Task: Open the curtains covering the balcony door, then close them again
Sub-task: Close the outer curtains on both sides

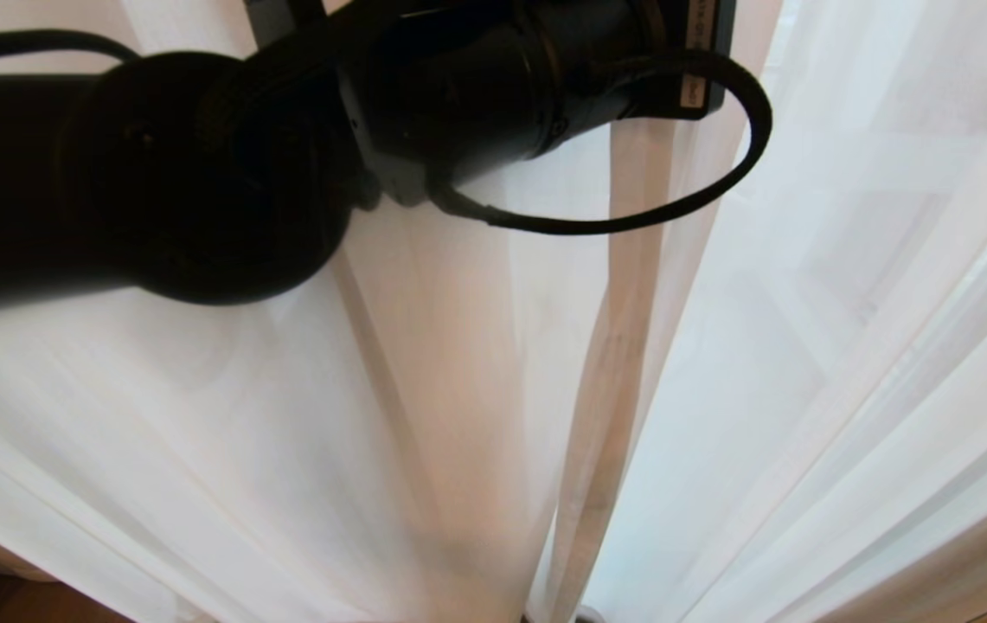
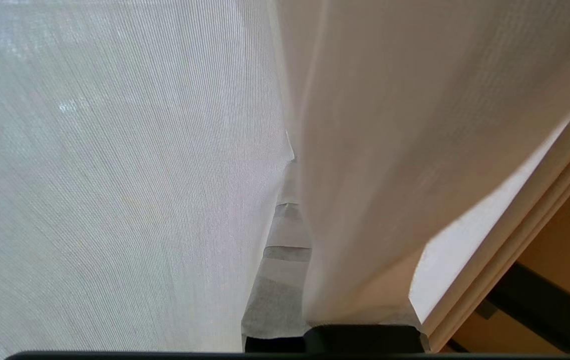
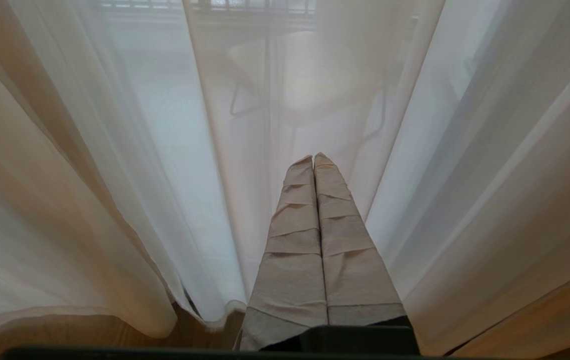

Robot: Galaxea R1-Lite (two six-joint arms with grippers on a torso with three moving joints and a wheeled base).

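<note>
With its jaws pinched shut on a fold of the white sheer curtains (image 2: 115, 175), the left gripper (image 2: 285, 280) should drag sideways steadily, keeping the hem from slipping free. The left arm (image 1: 199, 164) reaches high across the head view against the fabric. The right gripper (image 3: 314, 235) hangs parked, jaws closed on nothing, facing the sheers that hang to the wooden floor (image 3: 65, 340).

Wooden floor (image 3: 90, 340) shows warm brown along the lower edge at six o'clock. Beyond the fabric, up at twelve o'clock, a pale chair (image 3: 314, 75) on thin dark legs stands hazy, with a dark railing (image 3: 215, 5) just past it.
</note>
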